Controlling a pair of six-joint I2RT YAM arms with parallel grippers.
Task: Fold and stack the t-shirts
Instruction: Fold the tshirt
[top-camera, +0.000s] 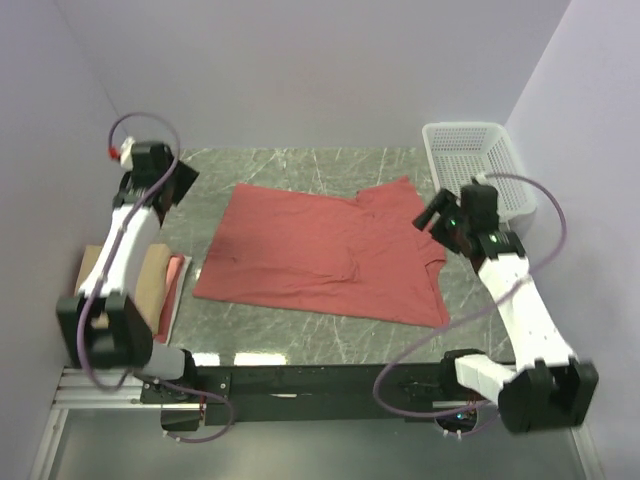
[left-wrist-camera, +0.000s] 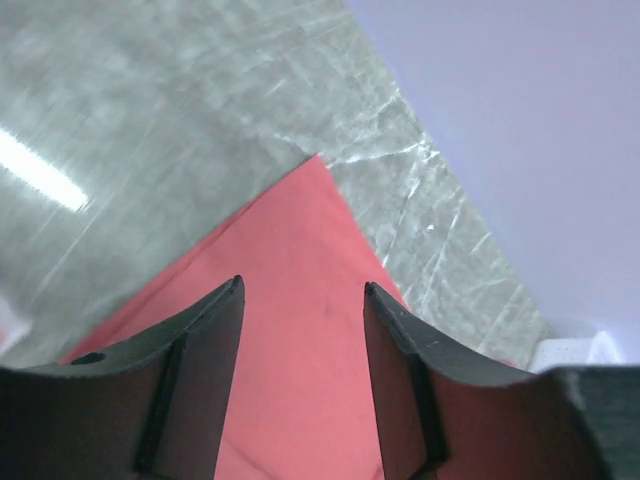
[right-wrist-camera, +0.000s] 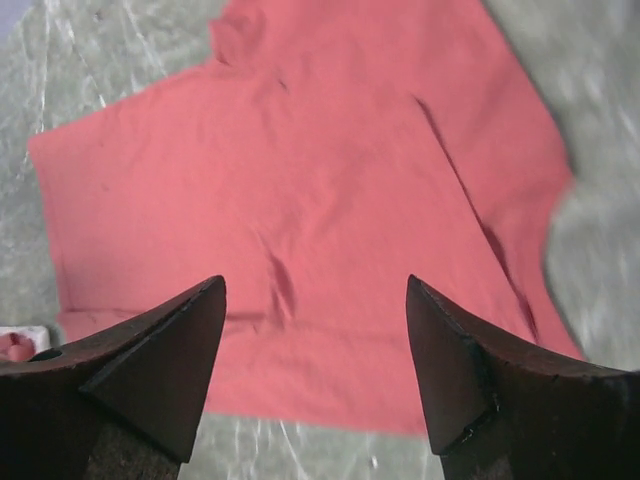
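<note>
The salmon-red t-shirt (top-camera: 320, 250) lies spread flat on the grey marble table, partly folded at its right end. It fills the lower middle of the left wrist view (left-wrist-camera: 290, 300) and fills the right wrist view (right-wrist-camera: 320, 170). My left gripper (top-camera: 180, 180) hovers open above the shirt's far left corner, with nothing between its fingers (left-wrist-camera: 205, 330). My right gripper (top-camera: 432, 217) hovers open over the shirt's right end, empty. A folded tan-beige shirt (top-camera: 150, 285) lies on a folded pink one (top-camera: 176, 280) at the table's left edge, partly hidden by my left arm.
A white mesh basket (top-camera: 478, 165) stands at the far right corner. Lilac walls close in the table at the back and both sides. The black rail (top-camera: 320, 380) with both arm bases runs along the near edge.
</note>
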